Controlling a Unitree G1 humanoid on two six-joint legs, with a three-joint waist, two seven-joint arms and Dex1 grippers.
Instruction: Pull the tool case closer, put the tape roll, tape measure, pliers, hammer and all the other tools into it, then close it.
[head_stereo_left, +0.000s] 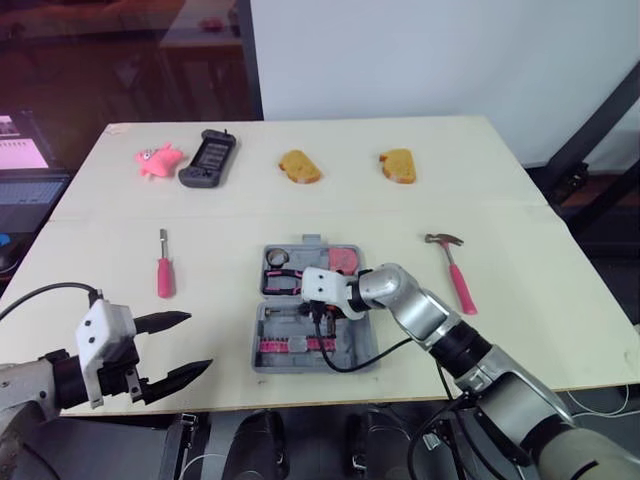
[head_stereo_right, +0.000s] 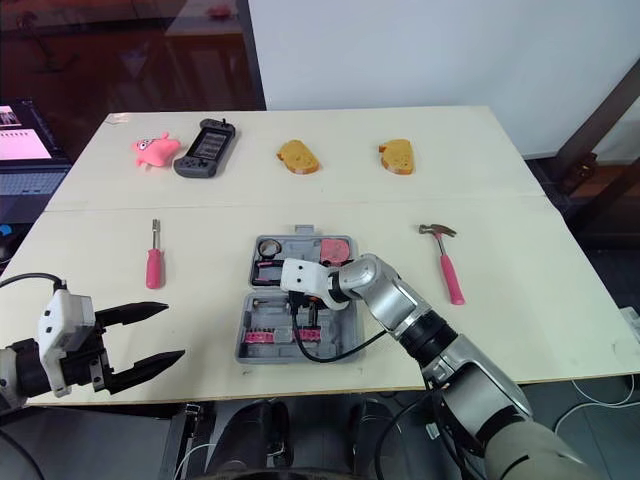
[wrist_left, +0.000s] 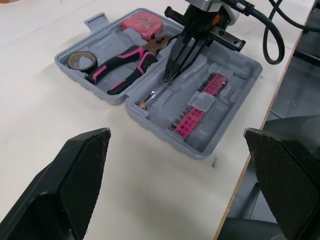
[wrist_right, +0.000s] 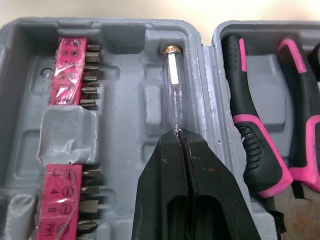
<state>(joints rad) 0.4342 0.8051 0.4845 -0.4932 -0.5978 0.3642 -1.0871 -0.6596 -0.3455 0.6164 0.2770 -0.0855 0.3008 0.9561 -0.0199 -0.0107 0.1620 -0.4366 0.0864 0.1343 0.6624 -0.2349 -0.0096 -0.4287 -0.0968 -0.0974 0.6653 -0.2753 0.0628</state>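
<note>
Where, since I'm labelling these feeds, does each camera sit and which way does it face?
Left eye view: on the head, facing forward and down over the table; left gripper open at left, right arm reaching into the tool case.
Right eye view: its stereo twin, same scene.
Left wrist view: on that wrist, looking along its open fingers at the case and the right gripper.
Right wrist view: on that wrist, looking along shut fingers at the clear screwdriver.
Both wrist views share the pliers.
</note>
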